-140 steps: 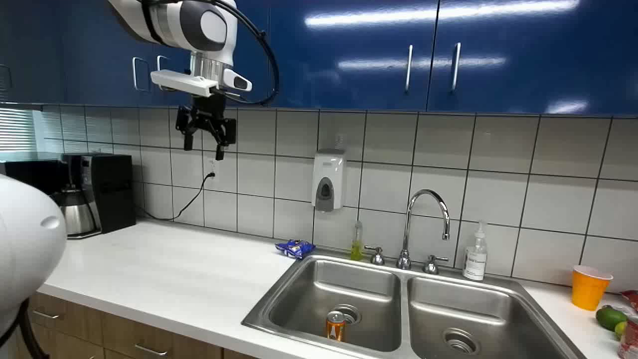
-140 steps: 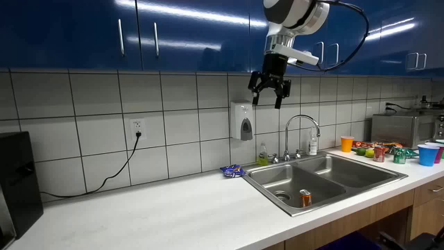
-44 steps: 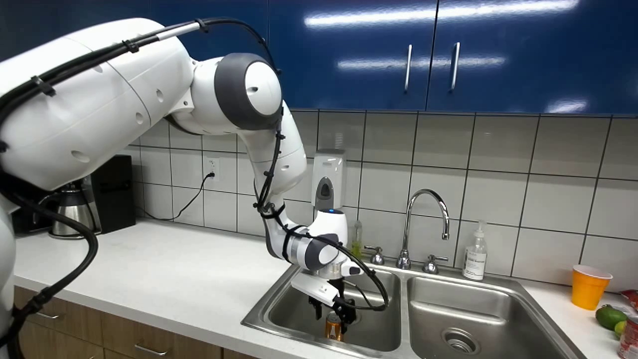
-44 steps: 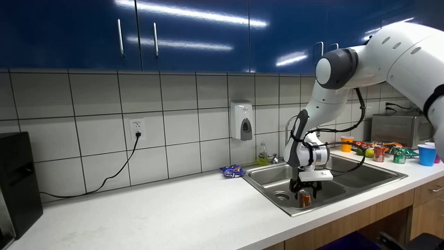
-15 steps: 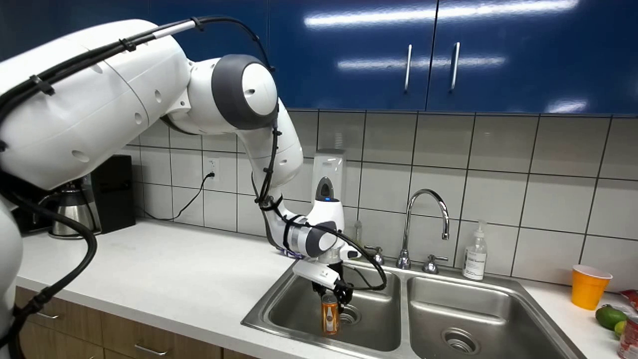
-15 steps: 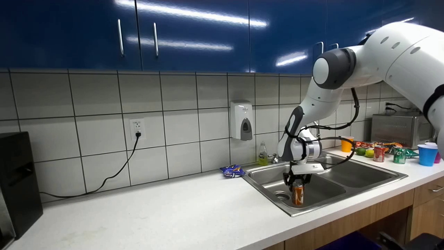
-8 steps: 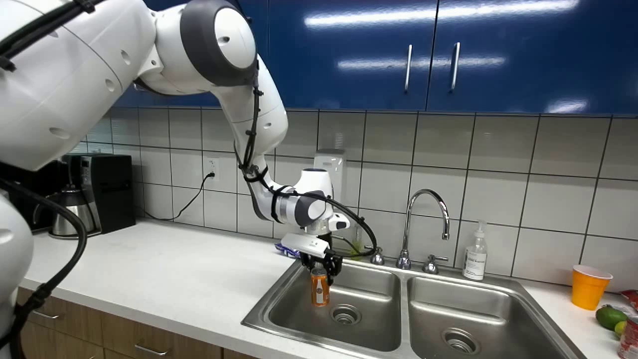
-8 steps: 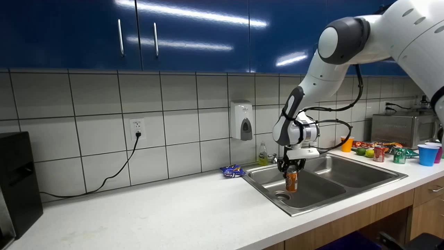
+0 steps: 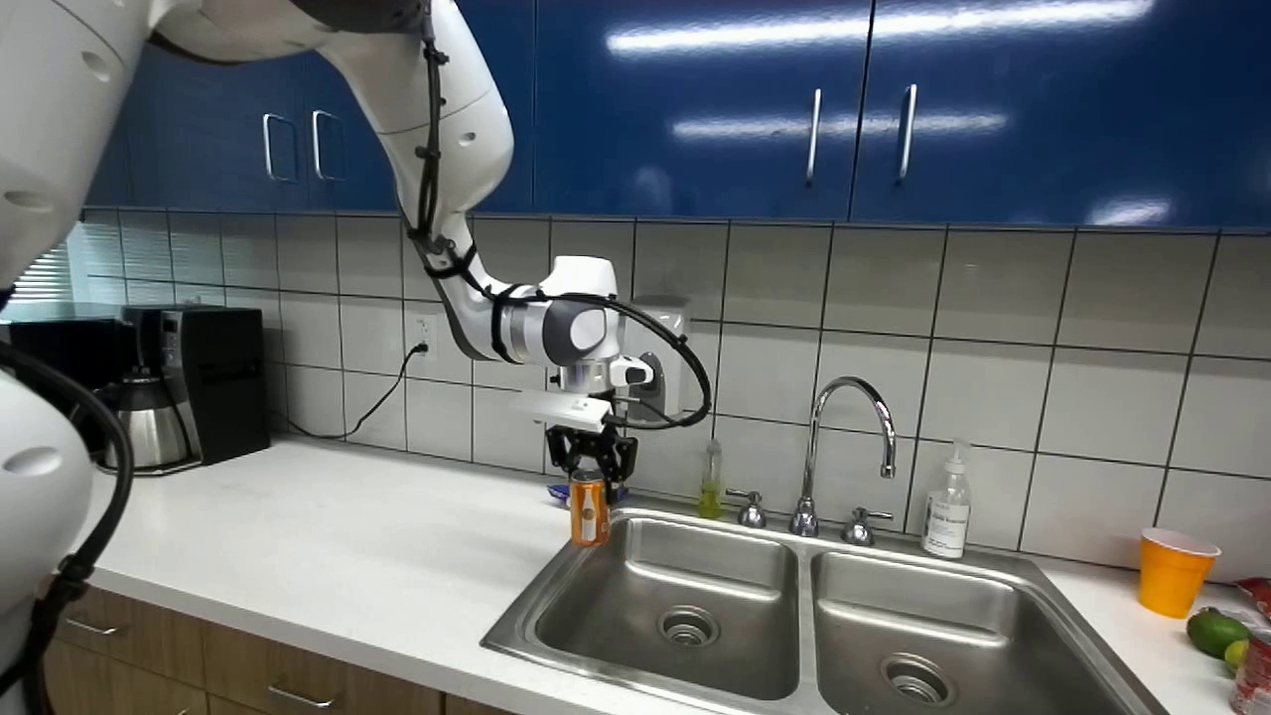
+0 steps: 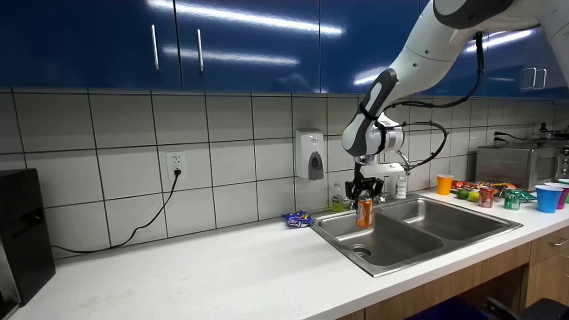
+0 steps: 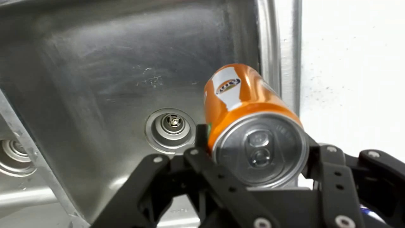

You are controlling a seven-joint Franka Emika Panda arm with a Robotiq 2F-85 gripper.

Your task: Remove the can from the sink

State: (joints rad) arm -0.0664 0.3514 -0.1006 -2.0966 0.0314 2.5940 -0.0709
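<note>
Wrist view: black two-fingered gripper (image 11: 257, 137) clasps orange cylindrical metal can (image 11: 250, 122) near its top, long axis upright, above steel double-basin sink (image 11: 107, 76).

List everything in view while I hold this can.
sink: 1, steel, in counter
can: 1, orange, held above sink
faucet: 1, chrome, behind sink
drains: 2, steel, sink floor
bottles: 2, clear and yellow-green, behind sink
dispenser: 1, white, tiled wall
snack bag: 1, blue, beside sink
cups: 3+, orange, blue, magenta, counter
other cans: 2, red and green, counter
fruit: 2+, green and yellow, counter
other bags: uncounted, mixed colours, counter
outlet: 1+, white, tiled wall
boxy appliance: 1, silver, counter
coffee maker: 1, black, counter
cupboards: several, blue, overhead
drawers: several, wood-brown, under counter
arm: 1, white, over sink
gripper: 1, black, gripping can
</note>
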